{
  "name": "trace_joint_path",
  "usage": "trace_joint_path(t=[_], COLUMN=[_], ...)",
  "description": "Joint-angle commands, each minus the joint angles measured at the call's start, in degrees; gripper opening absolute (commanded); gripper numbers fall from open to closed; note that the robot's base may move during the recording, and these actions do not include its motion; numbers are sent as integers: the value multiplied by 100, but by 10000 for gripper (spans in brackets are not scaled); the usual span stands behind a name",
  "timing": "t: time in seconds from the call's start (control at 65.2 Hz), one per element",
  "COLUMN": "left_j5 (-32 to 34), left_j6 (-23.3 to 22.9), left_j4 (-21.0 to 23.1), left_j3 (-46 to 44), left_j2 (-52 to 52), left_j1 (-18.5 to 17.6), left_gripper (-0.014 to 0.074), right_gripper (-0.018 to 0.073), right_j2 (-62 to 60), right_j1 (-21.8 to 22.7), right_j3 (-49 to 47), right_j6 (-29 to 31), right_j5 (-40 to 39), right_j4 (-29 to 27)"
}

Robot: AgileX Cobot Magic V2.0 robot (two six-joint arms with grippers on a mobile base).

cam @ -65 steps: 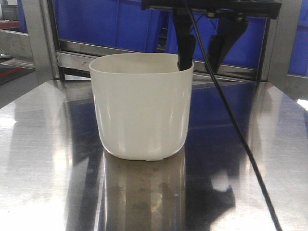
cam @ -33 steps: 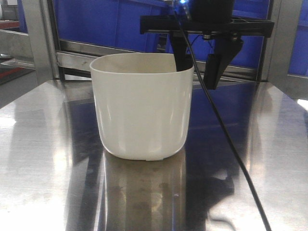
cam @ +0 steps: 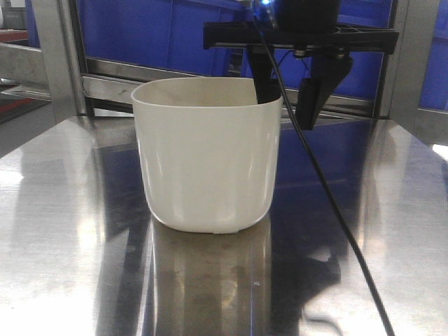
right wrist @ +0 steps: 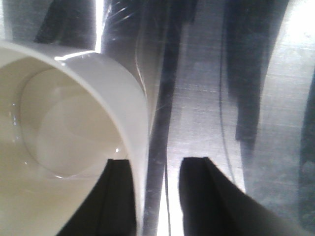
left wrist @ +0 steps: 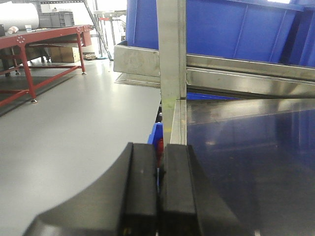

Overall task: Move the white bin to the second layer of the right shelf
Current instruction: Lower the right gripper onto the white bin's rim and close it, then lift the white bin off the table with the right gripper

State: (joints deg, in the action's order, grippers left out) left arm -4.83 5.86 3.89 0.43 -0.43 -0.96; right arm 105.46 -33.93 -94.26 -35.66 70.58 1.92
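Observation:
The white bin [cam: 206,161] stands upright on the steel shelf surface [cam: 70,266], glossy and empty inside [right wrist: 64,123]. My right gripper [cam: 285,105] hangs over the bin's far right rim and is open. One finger is inside the bin and the other outside, so the wall [right wrist: 140,147] stands between the jaws of my right gripper [right wrist: 156,162]. My left gripper [left wrist: 160,152] is shut with nothing in it, at the shelf's left edge, away from the bin.
Blue crates [cam: 140,35] fill the rack behind a steel rail [cam: 112,77] and posts [cam: 56,56]. A black cable [cam: 336,210] runs down across the surface on the right. In the left wrist view a steel post [left wrist: 172,59] stands ahead, with open floor and a red bench [left wrist: 29,44] on the left.
My right gripper has come down lower over the bin's right rim since a second ago. It has held still over the last half second. The bin has not moved.

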Motion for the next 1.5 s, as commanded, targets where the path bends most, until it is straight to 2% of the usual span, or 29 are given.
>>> trace_joint_path(t=[0.0,0.092,0.184,0.491,0.69,0.813,0.966,1.12,1.35,1.488], left_j5=[483,483,483,483,483,483,483,483,483,483], left_j6=[-15,-15,-15,-15,-15,-15,-15,-15,-15,-15], left_j4=[35,35,35,35,35,35,35,35,35,35], left_j3=[211,211,211,211,211,211,211,211,211,211], left_j2=[-75,-75,-75,-75,-75,-75,-75,-75,-75,-75], left_j1=[-1,-1,-1,-1,-1,-1,-1,-1,-1,-1], left_gripper=[85,85,85,85,85,85,85,85,85,85], right_gripper=[216,112,55,52,52,52,52,52,52,53], right_j2=[-279,-279,-279,-701,-1147,-1500,-2170,-2926,-4054,-4677], right_j1=[-6,-17,-17,-11,56,222,613,1290,2550,3108], right_j3=[-140,-140,-140,-279,-254,-52,712,1671,3051,3716], right_j6=[-7,-74,-136,-136,-124,156,784,1235,2314,2888], right_j5=[32,32,32,24,190,81,-473,-1019,-2087,-2824], right_j4=[101,97,97,214,726,1003,1013,871,281,-90])
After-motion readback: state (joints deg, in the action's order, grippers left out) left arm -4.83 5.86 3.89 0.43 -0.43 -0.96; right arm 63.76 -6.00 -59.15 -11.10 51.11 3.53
